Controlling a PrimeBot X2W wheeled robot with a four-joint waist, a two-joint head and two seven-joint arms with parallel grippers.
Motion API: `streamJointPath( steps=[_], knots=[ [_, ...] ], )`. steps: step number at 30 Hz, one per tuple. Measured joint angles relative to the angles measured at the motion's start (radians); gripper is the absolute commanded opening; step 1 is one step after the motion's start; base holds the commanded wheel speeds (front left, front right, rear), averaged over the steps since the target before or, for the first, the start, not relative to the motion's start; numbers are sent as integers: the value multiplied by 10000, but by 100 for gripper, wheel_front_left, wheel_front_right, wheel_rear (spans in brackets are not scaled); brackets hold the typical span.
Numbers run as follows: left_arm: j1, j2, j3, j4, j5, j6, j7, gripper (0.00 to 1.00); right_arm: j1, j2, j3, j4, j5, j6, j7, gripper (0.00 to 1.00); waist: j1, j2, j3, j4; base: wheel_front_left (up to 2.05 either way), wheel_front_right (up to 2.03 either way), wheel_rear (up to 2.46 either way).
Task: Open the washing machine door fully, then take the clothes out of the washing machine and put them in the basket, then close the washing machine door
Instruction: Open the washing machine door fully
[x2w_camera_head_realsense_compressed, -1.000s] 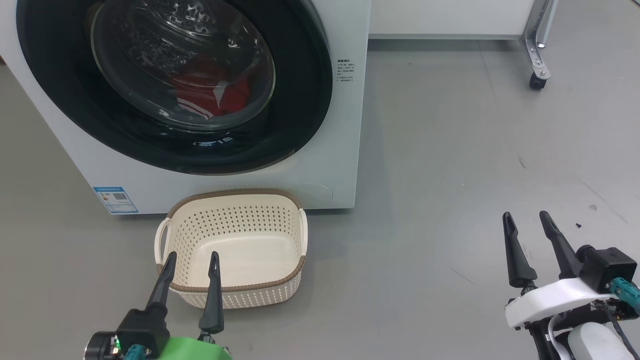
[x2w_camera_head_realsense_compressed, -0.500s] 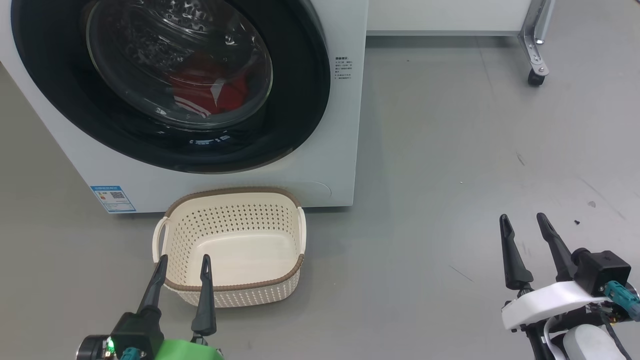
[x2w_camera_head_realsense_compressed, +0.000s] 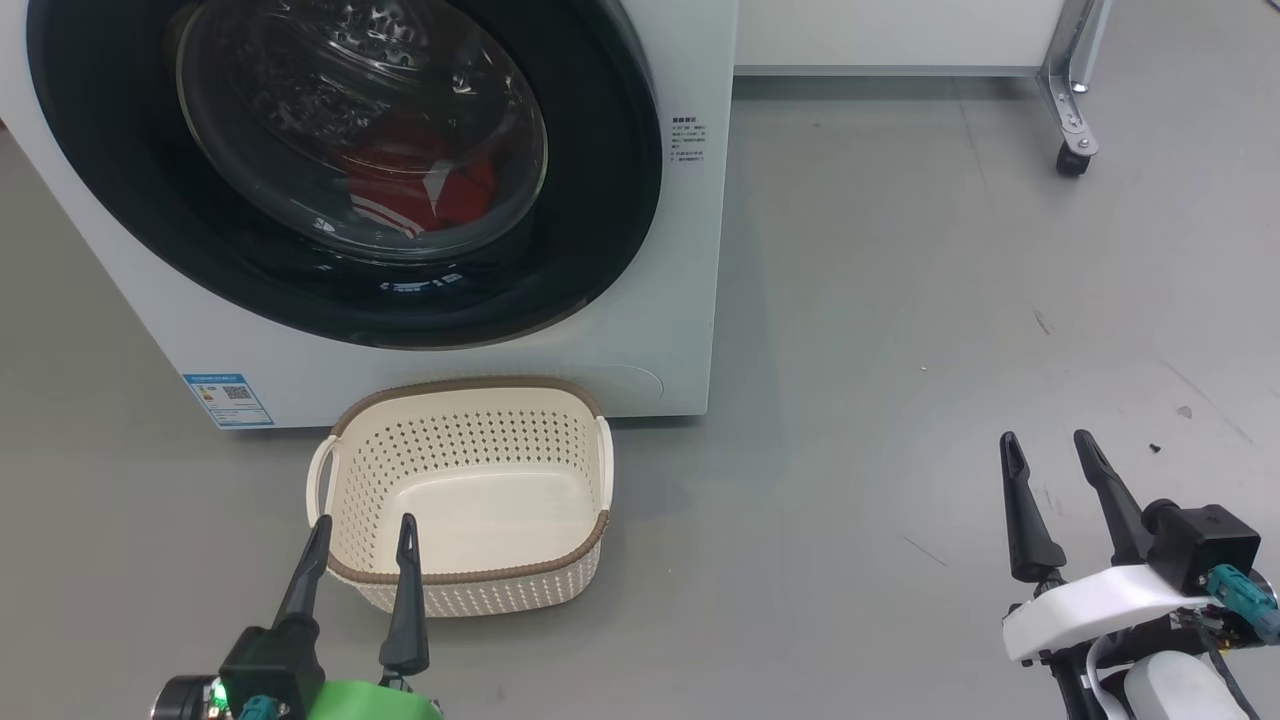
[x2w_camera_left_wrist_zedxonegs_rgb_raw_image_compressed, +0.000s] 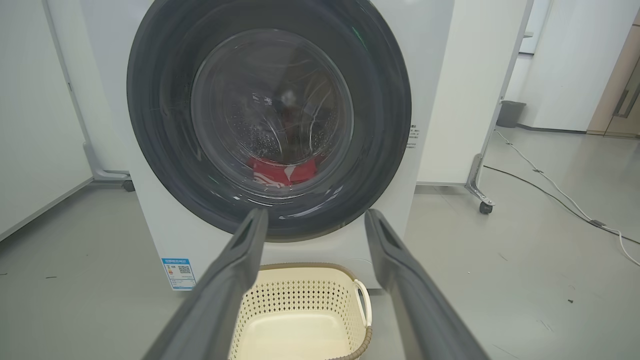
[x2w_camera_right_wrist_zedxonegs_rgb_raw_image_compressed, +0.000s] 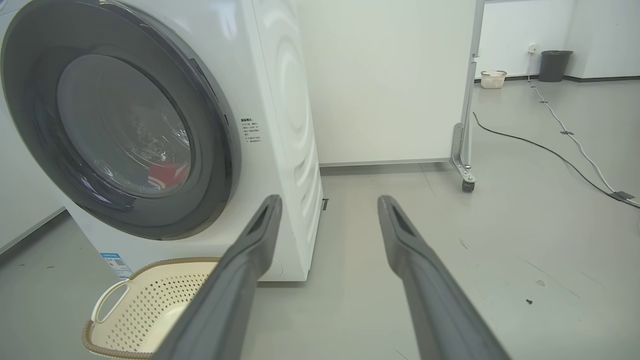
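- A white front-loading washing machine (x2w_camera_head_realsense_compressed: 660, 330) stands at the upper left of the head view, on a grey floor (x2w_camera_head_realsense_compressed: 900, 300).
- The washing machine door (x2w_camera_head_realsense_compressed: 610, 180), round with a wide glossy black rim and a bulging glass centre, lies shut against the machine's front.
- Red clothes (x2w_camera_head_realsense_compressed: 455, 195) with white stripes lie low in the drum, seen through the glass.
- The basket (x2w_camera_head_realsense_compressed: 470, 386), cream with perforated sides and a brown rim, sits on the floor just in front of the machine, below the door.
- A blue sticker (x2w_camera_head_realsense_compressed: 228, 398) sits low on the machine's front, left of the basket.
- The left gripper (x2w_camera_head_realsense_compressed: 365, 522) hovers by the basket's near rim, its two dark fingers spread apart, holding nothing.
- The right gripper (x2w_camera_head_realsense_compressed: 1045, 438) hangs over the floor well to the right of the machine, fingers likewise apart, nothing between them.
- A wheeled metal leg (x2w_camera_head_realsense_compressed: 1070, 110) stands at the far upper right.
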Motion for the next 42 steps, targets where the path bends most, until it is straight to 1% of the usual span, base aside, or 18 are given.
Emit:
streamJointPath(
  steps=[10,29,30,31,32,34,39,42],
  knots=[
    [1,0,-2,98,0,0,-6,100,-2,88,-23,67,15,109,-13,100,0,0,0,14,0,0,0],
    [-2,-2,-2,98,0,0,-6,100,-5,98,-102,127,15,125,-17,100,0,0,43,15,0,0,0],
    [-3,0,-17,98,0,0,-6,100,-5,98,-123,123,15,125,-25,98,0,0,55,18,0,0,0],
    [-4,-2,-27,98,0,0,-6,100,-5,96,-144,117,15,125,-29,41,0,0,72,26,0,0,0],
    [-7,-4,-46,96,0,0,-6,100,-5,92,-163,115,15,130,-29,0,0,0,91,34,0,0,0],
    [-20,-4,-92,92,0,0,-6,100,-6,65,-163,109,13,207,-29,0,0,1,130,59,0,0,0],
    [-36,-6,-295,65,0,0,-6,100,-8,-6,-313,2,25,247,-31,0,0,0,264,165,0,0,0],
    [-55,-4,-337,25,0,0,-8,100,-18,8,-470,-84,334,309,-59,0,0,0,377,260,0,0,0]
  ],
)
